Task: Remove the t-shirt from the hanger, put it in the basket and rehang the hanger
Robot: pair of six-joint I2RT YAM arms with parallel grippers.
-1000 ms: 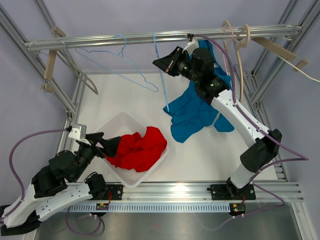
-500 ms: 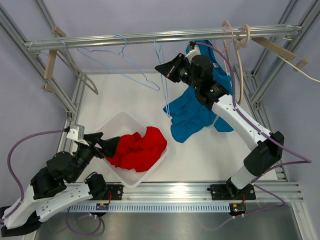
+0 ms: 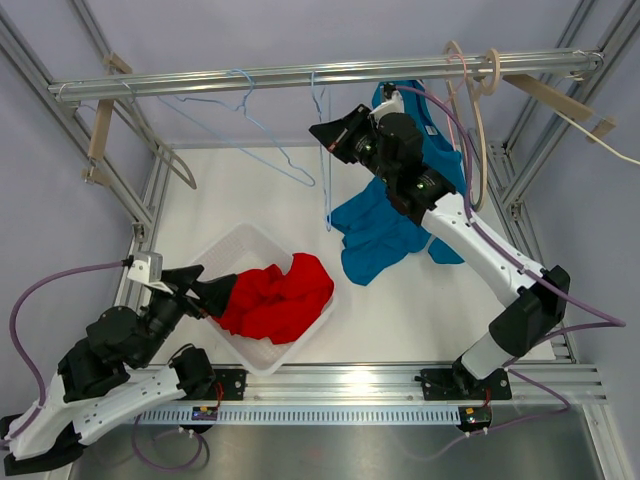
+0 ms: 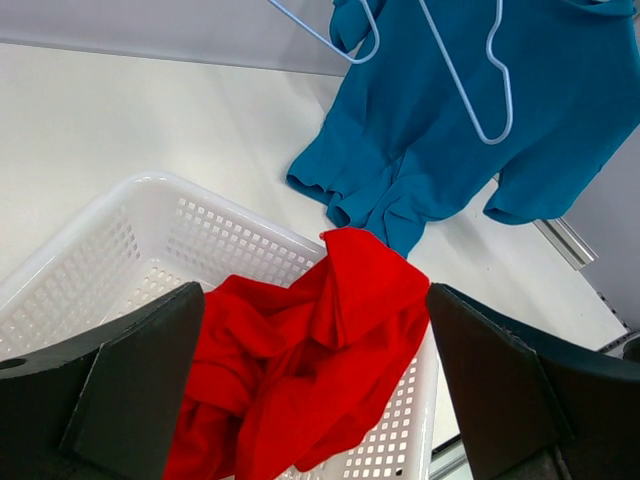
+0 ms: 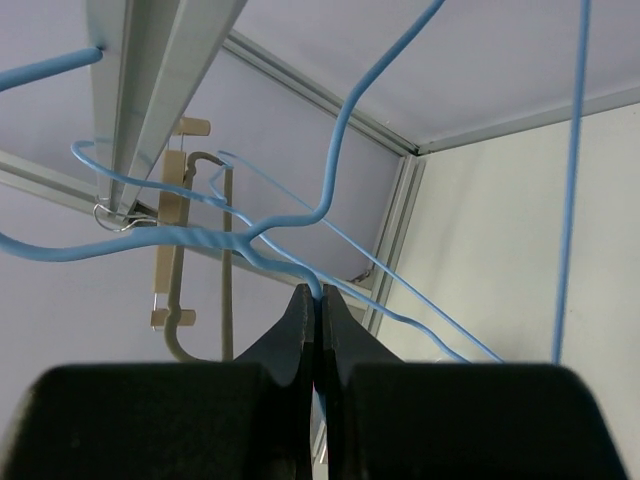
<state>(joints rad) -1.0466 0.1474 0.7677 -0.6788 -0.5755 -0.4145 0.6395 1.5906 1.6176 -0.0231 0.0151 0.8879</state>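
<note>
A teal t-shirt (image 3: 380,225) hangs from up near the rail behind my right arm, and its lower part lies crumpled on the white table; it also shows in the left wrist view (image 4: 430,140). I cannot tell what holds its top. My right gripper (image 3: 318,128) (image 5: 320,295) is shut on the wire of a light blue hanger (image 3: 326,170) (image 5: 250,240) just below the rail, and that hanger dangles bare. My left gripper (image 3: 215,285) (image 4: 315,380) stands open over a red t-shirt (image 3: 275,300) (image 4: 310,360), touching nothing.
The red t-shirt lies in a white perforated basket (image 3: 230,250) (image 4: 130,250) at the near left. The metal rail (image 3: 250,78) also carries a second blue wire hanger (image 3: 240,115). Wooden hangers hang at the left (image 3: 100,130) and right (image 3: 480,120). Frame posts stand at both sides.
My right gripper has barely moved with the blue hanger. My left arm has barely moved.
</note>
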